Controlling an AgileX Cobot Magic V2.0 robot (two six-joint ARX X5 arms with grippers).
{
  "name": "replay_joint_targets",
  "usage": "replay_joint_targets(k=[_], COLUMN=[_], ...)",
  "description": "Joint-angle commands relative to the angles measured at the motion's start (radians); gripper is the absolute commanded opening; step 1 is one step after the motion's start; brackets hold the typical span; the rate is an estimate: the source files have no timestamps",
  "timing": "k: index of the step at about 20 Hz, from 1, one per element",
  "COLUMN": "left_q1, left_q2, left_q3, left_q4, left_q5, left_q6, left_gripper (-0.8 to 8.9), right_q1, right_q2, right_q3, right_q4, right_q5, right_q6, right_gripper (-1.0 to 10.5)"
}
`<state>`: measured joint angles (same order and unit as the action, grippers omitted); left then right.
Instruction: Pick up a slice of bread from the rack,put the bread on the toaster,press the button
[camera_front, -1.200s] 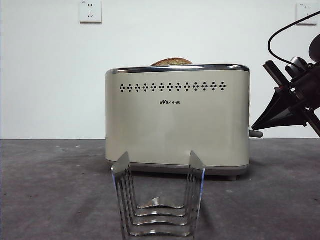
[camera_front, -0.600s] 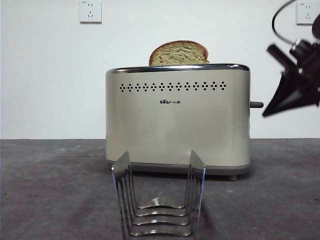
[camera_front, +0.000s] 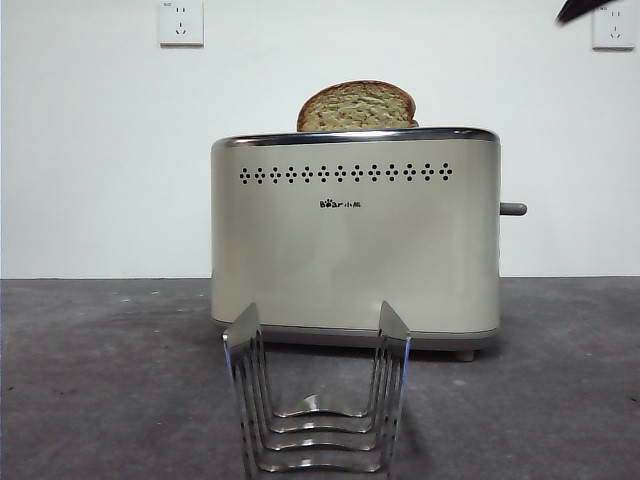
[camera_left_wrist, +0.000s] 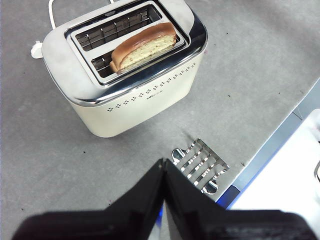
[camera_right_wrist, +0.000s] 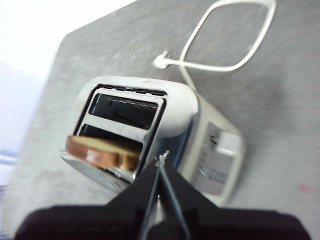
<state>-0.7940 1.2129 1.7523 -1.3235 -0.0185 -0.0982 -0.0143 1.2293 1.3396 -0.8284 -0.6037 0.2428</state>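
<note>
Setting: dark grey table (camera_front: 110, 380) before a plain white wall (camera_front: 90, 150); two white wall sockets high on that wall, one (camera_front: 181, 22) toward the left, one (camera_front: 613, 26) at the far right of the front view.
Slice of bread (camera_front: 357, 106): standing upright in one slot of the toaster, rounded brown crust and speckled tan face rising above the chrome rim; seen from the left wrist view (camera_left_wrist: 144, 46) in the slot nearer the dotted, logo-bearing side, with the other slot bare down to its wire grid.
Toaster (camera_front: 355, 260): cream, boxy, upright on the table, row of dot holes and small logo facing the front camera; also in the left wrist view (camera_left_wrist: 145, 95) and, blurred, in the right wrist view (camera_right_wrist: 165, 135).
Button (camera_front: 513, 209): short grey stub projecting from the narrow right-hand side, high on that side.
Rack (camera_front: 318, 400): shiny wire loops on the table just in front of the toaster, apart from it, holding nothing; same in the left wrist view (camera_left_wrist: 200, 165).
Cord (camera_right_wrist: 225, 40): white, looped on the table behind the toaster.
Left gripper (camera_left_wrist: 164, 167): high above the table, jaws pressed together, nothing between them.
Right gripper (camera_right_wrist: 160, 165): above the toaster's button end, jaws closed to a thin line, nothing held; only a black tip at the top right corner of the front view.
</note>
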Motion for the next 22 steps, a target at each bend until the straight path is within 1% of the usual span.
replay_joint_targets(k=[1, 4, 5, 8, 11, 13, 16, 19, 20, 21, 22], left_q1=[0.002, 0.002, 0.002, 0.002, 0.002, 0.002, 0.002, 0.002, 0.003, 0.013, 0.030], left_q2=[-0.002, -0.002, -0.002, -0.002, -0.001, -0.001, -0.001, -0.011, -0.014, -0.019, -0.024], left_q3=[-0.006, -0.006, -0.006, -0.006, -0.006, -0.006, -0.006, -0.006, -0.006, -0.006, -0.007], left_q4=[0.003, 0.003, 0.003, 0.003, 0.003, 0.003, 0.003, 0.003, 0.003, 0.003, 0.003], left_q5=[0.000, 0.000, 0.000, 0.000, 0.000, 0.000, -0.001, 0.000, -0.005, -0.016, -0.019], left_q6=[-0.003, -0.003, -0.003, -0.002, -0.002, -0.003, -0.003, -0.002, 0.023, 0.102, 0.161], left_gripper=[-0.04, -0.04, -0.04, -0.04, -0.04, -0.04, -0.04, -0.04, -0.04, -0.04, -0.04], right_q1=[0.001, 0.001, 0.001, 0.001, 0.001, 0.001, 0.001, 0.001, 0.001, 0.001, 0.001], right_q2=[-0.056, -0.125, -0.140, -0.147, -0.146, -0.145, -0.133, -0.104, -0.092, -0.078, -0.063], right_q3=[0.069, 0.171, 0.203, 0.310, 0.352, 0.358, 0.358, 0.358, 0.358, 0.358, 0.358], right_q4=[-0.115, -0.253, -0.289, -0.412, -0.438, -0.438, -0.439, -0.441, -0.441, -0.441, -0.441], right_q5=[0.071, 0.221, 0.271, 0.367, 0.489, 0.547, 0.587, 0.597, 0.597, 0.597, 0.597], right_q6=[-0.066, -0.092, -0.091, -0.097, -0.116, -0.116, -0.116, -0.116, -0.116, -0.116, -0.116], right_gripper=[0.0, 0.0, 0.0, 0.0, 0.0, 0.0, 0.0, 0.0, 0.0, 0.0, 0.0])
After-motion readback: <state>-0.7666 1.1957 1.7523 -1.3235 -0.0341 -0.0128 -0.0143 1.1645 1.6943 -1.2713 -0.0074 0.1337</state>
